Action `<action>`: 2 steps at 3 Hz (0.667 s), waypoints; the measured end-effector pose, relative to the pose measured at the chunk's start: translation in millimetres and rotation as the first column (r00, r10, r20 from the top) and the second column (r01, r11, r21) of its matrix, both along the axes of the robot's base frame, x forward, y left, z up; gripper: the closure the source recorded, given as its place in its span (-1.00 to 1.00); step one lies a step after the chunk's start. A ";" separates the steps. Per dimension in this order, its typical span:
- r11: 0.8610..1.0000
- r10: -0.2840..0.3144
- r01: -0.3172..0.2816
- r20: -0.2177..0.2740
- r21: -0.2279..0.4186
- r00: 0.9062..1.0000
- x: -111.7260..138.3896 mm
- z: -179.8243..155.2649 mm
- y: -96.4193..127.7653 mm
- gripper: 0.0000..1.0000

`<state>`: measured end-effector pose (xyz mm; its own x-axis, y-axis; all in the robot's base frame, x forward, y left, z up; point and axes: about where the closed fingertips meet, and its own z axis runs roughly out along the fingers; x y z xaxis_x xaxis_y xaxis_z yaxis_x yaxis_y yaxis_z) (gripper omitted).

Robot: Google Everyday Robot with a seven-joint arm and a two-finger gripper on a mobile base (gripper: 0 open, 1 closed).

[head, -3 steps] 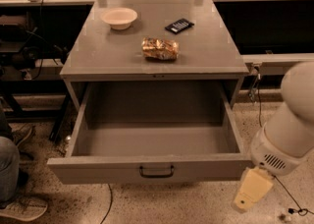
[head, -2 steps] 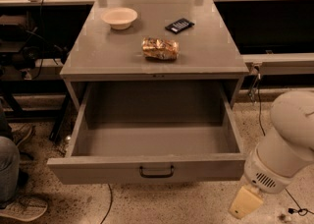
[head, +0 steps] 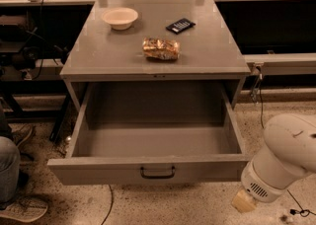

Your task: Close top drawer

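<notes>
top drawer: a wide grey metal drawer point(head: 98, 172), pulled far out of its cabinet toward the camera, with its grey inner floor and side walls in plain view.
drawer handle: a small black handle point(head: 157, 172) at the middle of the top drawer's front panel.
gripper: a tan-tipped gripper point(head: 244, 201), low by the floor, just off the right front corner of the top drawer and not touching the front panel.
gripper state: cannot tell whether it is spread or pressed together.
arm: a white rounded arm housing point(head: 289, 155), to the right of the top drawer's right front corner, directly above the gripper.
cabinet top: a flat grey surface point(head: 108, 56), above and behind the top drawer.
bowl: a cream bowl point(head: 120, 18), upright, beyond the top drawer at the back left of the cabinet top.
snack bag: a shiny crumpled gold bag point(head: 161, 49), lying above the top drawer's rear edge, near the middle.
black device: a flat dark device point(head: 180, 25), beyond the top drawer, behind the snack bag and to its right.
person: a knee in grey cloth point(head: 7, 167) and a shoe point(head: 22, 209), left of the top drawer's left front corner.
</notes>
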<state>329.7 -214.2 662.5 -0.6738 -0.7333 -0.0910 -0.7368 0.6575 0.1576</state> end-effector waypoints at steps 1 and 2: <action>0.998 -0.053 0.053 0.007 0.020 0.999 -5.5 -6.4 1.1 1.00; 0.985 -0.150 0.142 0.072 0.101 0.986 18.9 -21.2 3.0 1.00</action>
<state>348.6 -211.1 641.3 -0.7610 -0.6128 -0.2130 -0.6465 0.7438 0.1696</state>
